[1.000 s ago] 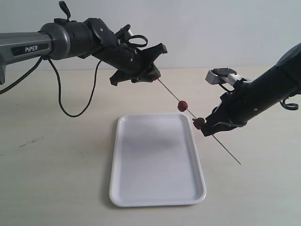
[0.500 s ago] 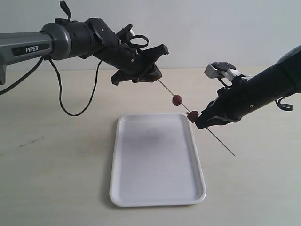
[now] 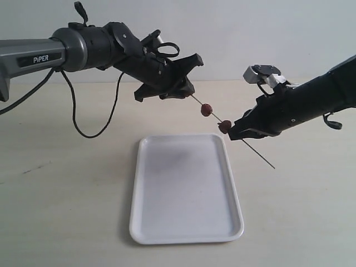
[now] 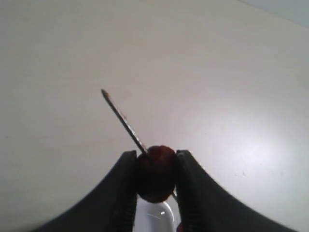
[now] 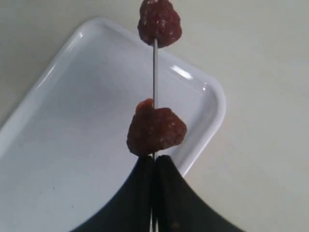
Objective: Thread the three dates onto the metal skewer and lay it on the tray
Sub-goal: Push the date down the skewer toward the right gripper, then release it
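Exterior view: PiPER on arm (image 3: 67, 50) behind left pincer (image 3: 183, 89)

White "PiPER" lettering on the grey left arm (image 3: 39, 58), no other readable text

The black left gripper (image 4: 156, 159) has a dark reddish-brown, wrinkled date (image 4: 155, 176) between its jaws. A second date (image 5: 155, 131) and third date (image 5: 160, 21) between the black left and right grippers (image 5: 154, 159) match it. Grey skewer (image 3: 258, 154), plain white tray (image 3: 183, 192), pale beige table (image 3: 67, 211).
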